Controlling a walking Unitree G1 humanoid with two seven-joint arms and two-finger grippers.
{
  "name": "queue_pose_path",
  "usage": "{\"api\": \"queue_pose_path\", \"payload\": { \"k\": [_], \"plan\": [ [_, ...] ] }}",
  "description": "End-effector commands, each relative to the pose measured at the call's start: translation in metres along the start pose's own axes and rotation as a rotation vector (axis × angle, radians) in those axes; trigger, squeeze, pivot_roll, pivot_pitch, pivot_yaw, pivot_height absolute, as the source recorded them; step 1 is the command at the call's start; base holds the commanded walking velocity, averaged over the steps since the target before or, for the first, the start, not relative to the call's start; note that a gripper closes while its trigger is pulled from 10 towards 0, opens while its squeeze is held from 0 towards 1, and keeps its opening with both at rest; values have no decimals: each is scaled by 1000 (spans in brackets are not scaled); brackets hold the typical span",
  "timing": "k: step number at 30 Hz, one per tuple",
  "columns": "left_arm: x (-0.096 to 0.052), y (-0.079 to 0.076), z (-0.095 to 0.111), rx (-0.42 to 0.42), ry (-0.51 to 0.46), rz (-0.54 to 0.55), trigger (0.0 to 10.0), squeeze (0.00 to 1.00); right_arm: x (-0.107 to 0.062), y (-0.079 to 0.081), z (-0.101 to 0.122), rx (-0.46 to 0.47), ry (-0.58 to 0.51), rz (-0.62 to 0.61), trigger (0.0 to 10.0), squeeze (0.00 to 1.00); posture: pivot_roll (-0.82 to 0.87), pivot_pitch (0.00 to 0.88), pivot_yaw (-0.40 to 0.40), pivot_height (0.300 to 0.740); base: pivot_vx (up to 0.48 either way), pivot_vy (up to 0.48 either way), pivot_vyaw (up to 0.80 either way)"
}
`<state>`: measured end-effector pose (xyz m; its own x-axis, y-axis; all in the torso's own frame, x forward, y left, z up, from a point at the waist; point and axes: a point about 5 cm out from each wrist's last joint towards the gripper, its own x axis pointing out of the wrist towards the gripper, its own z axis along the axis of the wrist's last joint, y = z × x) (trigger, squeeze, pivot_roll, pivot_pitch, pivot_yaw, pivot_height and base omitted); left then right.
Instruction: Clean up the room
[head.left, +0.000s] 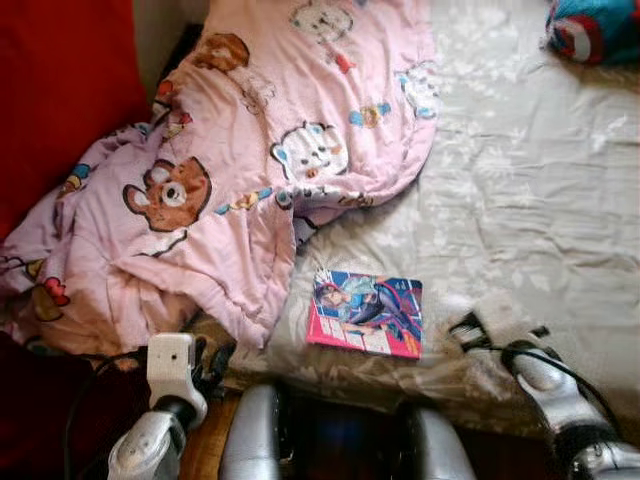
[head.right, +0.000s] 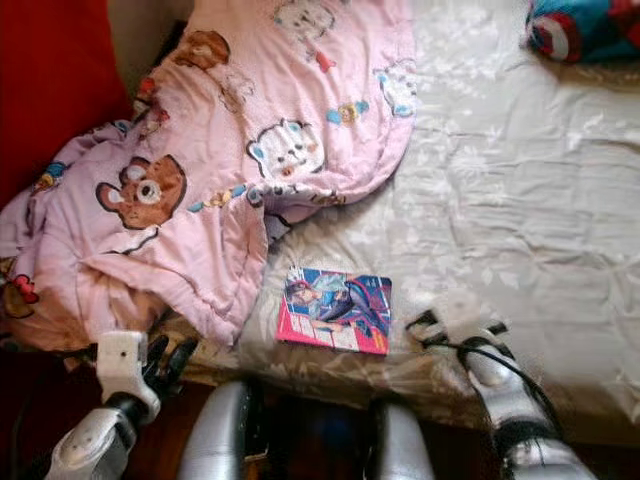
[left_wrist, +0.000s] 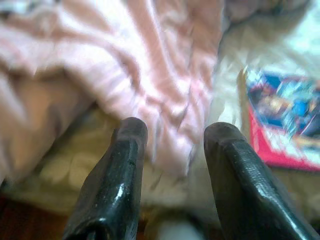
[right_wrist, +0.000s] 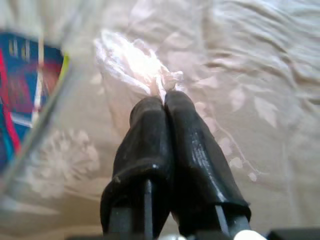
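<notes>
- The left gripper (left_wrist: 172, 137) hangs released at the bed's near edge, fingers parted, touching nothing, just below the hem of the pink blanket (head.left: 230, 170).
- The blanket lies crumpled over the bed's (head.left: 530, 190) left half.
- A comic book (head.left: 366, 313) lies flat near the front edge, between the grippers, long axis running left to right.
- The right gripper (right_wrist: 165, 100) is clenched on a clear plastic bag (right_wrist: 130, 62) resting on the sheet.

A bed (head.left: 540, 190) covered in a pale, leaf-patterned sheet (head.left: 520, 240) takes up most of the scene. A red cushion stands at the far left, and dark wooden floor (head.left: 200, 450) shows below the bed's near edge.
</notes>
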<state>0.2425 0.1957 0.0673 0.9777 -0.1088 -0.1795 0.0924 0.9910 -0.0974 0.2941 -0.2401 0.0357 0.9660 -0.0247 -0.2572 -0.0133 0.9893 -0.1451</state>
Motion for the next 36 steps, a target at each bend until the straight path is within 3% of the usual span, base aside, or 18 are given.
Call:
{"api": "queue_pose_path", "payload": {
  "k": [1, 3, 4, 5, 6, 11, 13, 20, 27, 31, 36],
  "plan": [
    [1, 3, -11, 0, 31, 12, 10000, 0, -12, 12, -10, 149, -31, -32, 0, 0, -7, 77, 24, 636, 0, 0, 0],
    [9, -1, -10, -2, 20, -4, 10000, 0, -33, 33, -21, 312, -66, -82, 0, 0, -14, 61, 27, 636, 0, 0, 0],
    [11, -2, -10, 1, 19, -9, 10000, 0, -39, 38, -23, 328, -75, -97, 2784, 0, -19, 46, 31, 636, 0, 0, 0],
    [13, -2, -10, 3, 19, -11, 10000, 0, -41, 41, -24, 329, -79, -105, 2784, 0, -27, 36, 34, 636, 0, 0, 0],
    [15, -1, -10, 4, 17, -14, 10000, 0, -46, 47, -29, 371, -74, -119, 10000, 0, -44, 21, 36, 636, 0, 0, 0],
    [22, 2, -11, 3, 5, -23, 10000, 0, -55, 55, -40, 447, -37, -130, 10000, 0, -68, 0, 38, 636, 0, 0, 0],
    [34, 3, -13, 1, 2, -22, 10000, 0, -55, 44, -43, 474, 19, -193, 10000, 0, -74, 0, 36, 636, 0, 0, 0],
    [40, 2, -20, -14, 22, -22, 10000, 0, -40, 29, -34, 504, -9, -240, 10000, 0, -73, 0, 36, 636, 0, 0, 0],
    [37, 10, -45, -18, 103, 8, 10000, 0, -32, 33, -49, 454, 100, -215, 10000, 0, -65, 0, 33, 660, 0, 0, 0],
    [32, 12, -61, -17, 170, 26, 10000, 0, -39, 39, -74, 409, 230, -181, 10000, 0, -62, 0, 31, 690, 0, 0, 0],
    [32, 12, -69, -28, 202, 35, 10000, 0, -45, 44, -88, 372, 312, -165, 10000, 0, -58, 0, 32, 715, 0, 0, 0]
  ]
}}
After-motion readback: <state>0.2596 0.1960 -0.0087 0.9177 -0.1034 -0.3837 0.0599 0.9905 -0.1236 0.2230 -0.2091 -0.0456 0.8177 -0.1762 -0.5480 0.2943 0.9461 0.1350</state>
